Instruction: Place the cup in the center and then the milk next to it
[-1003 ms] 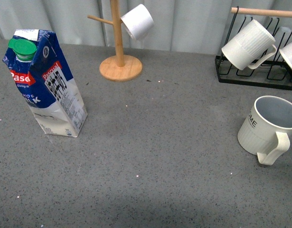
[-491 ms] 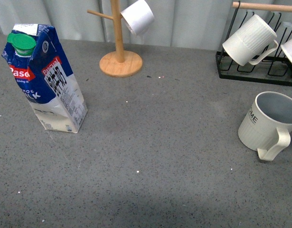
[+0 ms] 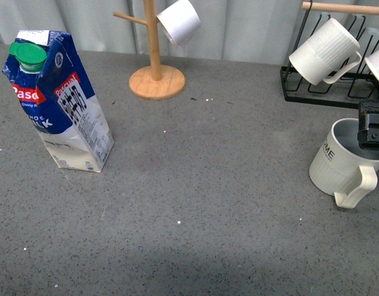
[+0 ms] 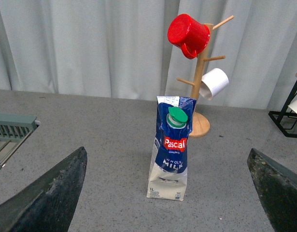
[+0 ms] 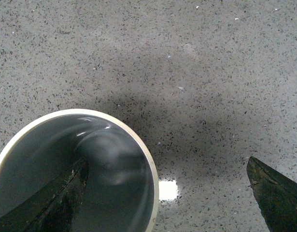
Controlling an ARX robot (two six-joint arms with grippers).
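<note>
The cup (image 3: 344, 165) stands upright on the grey counter (image 3: 207, 209) near its right edge, handle toward the camera. The right gripper (image 3: 373, 128) hangs over its mouth. In the right wrist view the jaws are spread apart and hold nothing. One finger (image 5: 49, 200) reaches down inside the grey-blue bowl and the other is outside, so the cup's wall lies between them. Whether the inner finger touches the wall I cannot tell. The cup looks empty, with only a gleam on its bottom. Its black lettering is partly turned away and only the last letters show.

The milk (image 3: 61, 105) stands on the left part of the counter, leaning slightly, well apart from the cup. The left gripper (image 4: 166, 150) faces it from some way off with jaws wide open. The carton appears between the two fingers but well beyond them.

At the back, a wooden mug tree (image 3: 154, 68) carries a plain white cup (image 3: 179, 21). The left wrist view also shows a red cup (image 4: 188, 35) higher on it. On the right, a black rack (image 3: 312, 92) holds a white ribbed mug (image 3: 323, 52), and a second mug is cut off by the frame edge. The right gripper's body is also cut off there.
</note>
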